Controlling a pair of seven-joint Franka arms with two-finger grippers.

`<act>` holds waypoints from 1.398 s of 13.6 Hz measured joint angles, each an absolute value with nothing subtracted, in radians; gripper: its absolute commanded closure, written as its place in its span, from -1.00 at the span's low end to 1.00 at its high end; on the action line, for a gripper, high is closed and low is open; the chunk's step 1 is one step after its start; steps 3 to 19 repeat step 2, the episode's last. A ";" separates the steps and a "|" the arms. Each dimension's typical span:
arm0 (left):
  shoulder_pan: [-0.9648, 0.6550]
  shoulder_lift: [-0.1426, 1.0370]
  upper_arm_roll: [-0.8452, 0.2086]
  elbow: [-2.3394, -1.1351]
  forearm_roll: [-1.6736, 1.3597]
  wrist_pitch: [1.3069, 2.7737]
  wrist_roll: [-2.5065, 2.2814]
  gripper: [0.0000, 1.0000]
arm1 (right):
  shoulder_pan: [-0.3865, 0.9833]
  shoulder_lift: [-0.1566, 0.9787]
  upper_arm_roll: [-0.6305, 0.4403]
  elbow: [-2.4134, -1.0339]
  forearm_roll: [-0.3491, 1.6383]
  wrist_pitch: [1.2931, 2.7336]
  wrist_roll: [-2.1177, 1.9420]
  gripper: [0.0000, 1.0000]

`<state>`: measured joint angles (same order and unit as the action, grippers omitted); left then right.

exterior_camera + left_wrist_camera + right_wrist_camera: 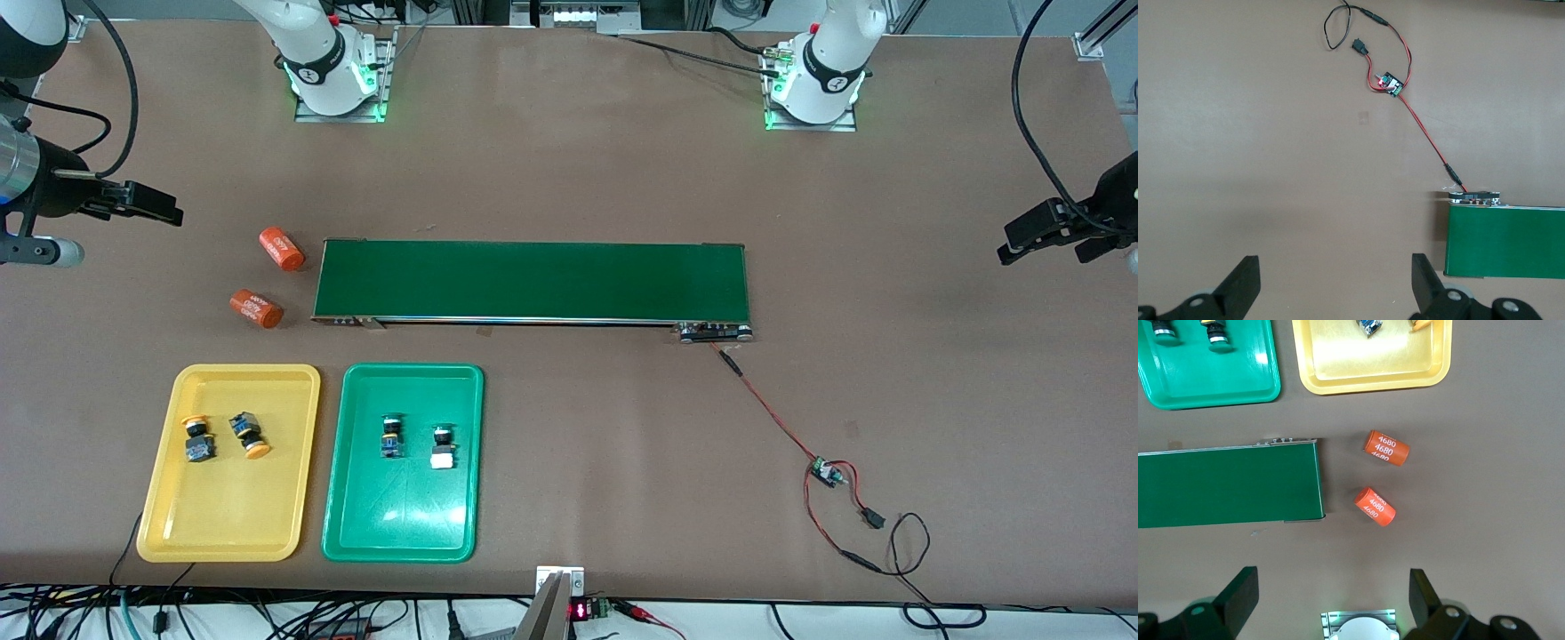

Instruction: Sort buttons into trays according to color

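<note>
Two yellow-orange capped push-button switches (222, 436) lying in shallow yellow plastic tray (169, 524); two green capped switches (416, 437) lying in matching green plastic tray (342, 524) beside it, toward left arm's end. Right gripper (147, 204) waiting over bare table (889, 311) at right arm's end, fingers (1238, 597) apart, holding nothing. Left gripper (1040, 233) over left arm's end, fingers (1241, 280) likewise apart, empty.

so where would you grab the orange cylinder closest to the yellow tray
Grip the orange cylinder across its round body, near mid-length, coming straight down from above. It lies on its side on the bare table, angled, so turn the tool to close across the curved sides, not the end faces. The right tool, open, is at that end.
</note>
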<state>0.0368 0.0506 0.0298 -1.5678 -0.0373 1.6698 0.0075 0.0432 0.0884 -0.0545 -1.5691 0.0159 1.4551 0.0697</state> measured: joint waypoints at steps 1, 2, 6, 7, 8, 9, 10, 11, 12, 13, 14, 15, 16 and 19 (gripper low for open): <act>0.037 0.051 0.030 -1.568 -0.037 1.670 0.008 -1.00 | 0.043 0.088 -0.054 -1.569 0.016 1.454 0.070 -1.00; 0.037 0.051 0.030 -1.568 -0.037 1.670 0.008 -1.00 | 0.043 0.088 -0.054 -1.569 0.016 1.452 0.070 -1.00; 0.037 0.051 0.030 -1.568 -0.037 1.670 0.008 -1.00 | 0.043 0.088 -0.054 -1.569 0.016 1.452 0.070 -1.00; 0.037 0.051 0.030 -1.568 -0.037 1.670 0.008 -1.00 | 0.043 0.088 -0.054 -1.569 0.016 1.452 0.070 -1.00; 0.037 0.051 0.030 -1.568 -0.037 1.670 0.008 -1.00 | 0.043 0.088 -0.054 -1.569 0.016 1.452 0.070 -1.00; 0.037 0.051 0.030 -1.568 -0.037 1.670 0.008 -1.00 | 0.043 0.088 -0.054 -1.569 0.016 1.452 0.070 -1.00; 0.037 0.051 0.030 -1.568 -0.037 1.670 0.008 -1.00 | 0.043 0.088 -0.054 -1.569 0.016 1.452 0.070 -1.00; 0.037 0.051 0.030 -1.568 -0.037 1.670 0.008 -1.00 | 0.043 0.088 -0.054 -1.569 0.016 1.452 0.070 -1.00; 0.037 0.051 0.030 -1.568 -0.037 1.670 0.008 -1.00 | 0.043 0.088 -0.054 -1.569 0.016 1.452 0.070 -1.00; 0.037 0.051 0.030 -1.568 -0.037 1.670 0.008 -1.00 | 0.043 0.088 -0.054 -1.569 0.016 1.452 0.070 -1.00; 0.037 0.051 0.030 -1.568 -0.037 1.670 0.008 -1.00 | 0.043 0.088 -0.054 -1.569 0.016 1.452 0.070 -1.00; 0.037 0.051 0.030 -1.568 -0.037 1.670 0.008 -1.00 | 0.043 0.088 -0.054 -1.569 0.016 1.452 0.070 -1.00; 0.037 0.051 0.030 -1.568 -0.037 1.670 0.008 -1.00 | 0.043 0.088 -0.054 -1.569 0.016 1.452 0.070 -1.00; 0.037 0.051 0.030 -1.568 -0.037 1.670 0.008 -1.00 | 0.043 0.088 -0.054 -1.569 0.016 1.452 0.070 -1.00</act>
